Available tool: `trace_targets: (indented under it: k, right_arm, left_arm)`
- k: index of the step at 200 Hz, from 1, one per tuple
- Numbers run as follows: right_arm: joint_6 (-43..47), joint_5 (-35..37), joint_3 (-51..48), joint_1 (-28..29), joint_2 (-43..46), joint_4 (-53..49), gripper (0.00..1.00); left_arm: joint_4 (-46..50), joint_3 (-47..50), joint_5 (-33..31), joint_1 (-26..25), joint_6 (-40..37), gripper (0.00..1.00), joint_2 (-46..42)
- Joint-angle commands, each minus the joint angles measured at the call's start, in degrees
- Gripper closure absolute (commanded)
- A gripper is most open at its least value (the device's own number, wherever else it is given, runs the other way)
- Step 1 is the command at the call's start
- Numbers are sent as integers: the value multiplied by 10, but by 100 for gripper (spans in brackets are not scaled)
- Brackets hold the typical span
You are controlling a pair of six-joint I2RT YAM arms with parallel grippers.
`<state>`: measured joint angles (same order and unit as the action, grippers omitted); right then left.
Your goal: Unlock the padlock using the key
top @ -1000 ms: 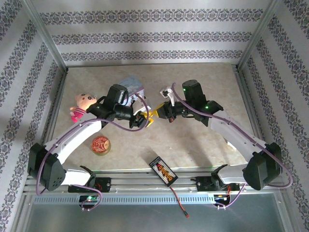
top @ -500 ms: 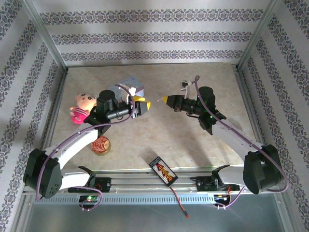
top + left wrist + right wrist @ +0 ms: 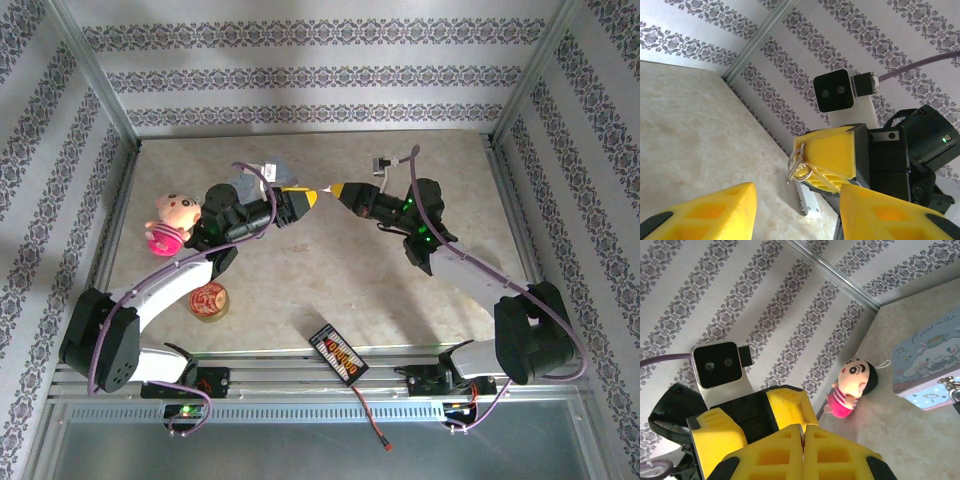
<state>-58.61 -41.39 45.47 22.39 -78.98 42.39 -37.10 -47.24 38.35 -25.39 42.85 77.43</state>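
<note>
Right gripper (image 3: pixel 805 160) was clamped on the key ring (image 3: pixel 796 167); left gripper (image 3: pixel 796 212) stood apart, empty. We found the padlock (image 3: pixel 956 405) at 4 o'clock on the pale blue tin (image 3: pixel 925 365). We judged a handover could drop the ring, since little metal protruded.

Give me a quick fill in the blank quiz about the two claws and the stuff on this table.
The right claw is ____ on the silver key ring.
The left claw stands ____ and empty.
The doll lies on the table's ____ side.
Missing words: shut; open; left.
</note>
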Motion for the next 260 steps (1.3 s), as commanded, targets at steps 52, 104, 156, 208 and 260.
trace_targets:
  k: [52,104,156,208,260]
  right_arm:
    - [-74,-19,12,7,-42,122,100]
    - [-82,-29,18,13,-54,132,100]
    - [-82,-33,19,16,-56,133,100]
    - [-84,-37,21,18,-58,133,100]
    - [-85,-46,26,20,-63,132,100]
  left_arm:
    - [-85,-19,39,3,28,54,31]
    - [-131,-21,39,3,49,61,51]
    - [-144,-25,36,3,53,74,54]
    - [-140,-24,31,3,48,89,51]
    - [-139,-30,29,3,44,83,48]
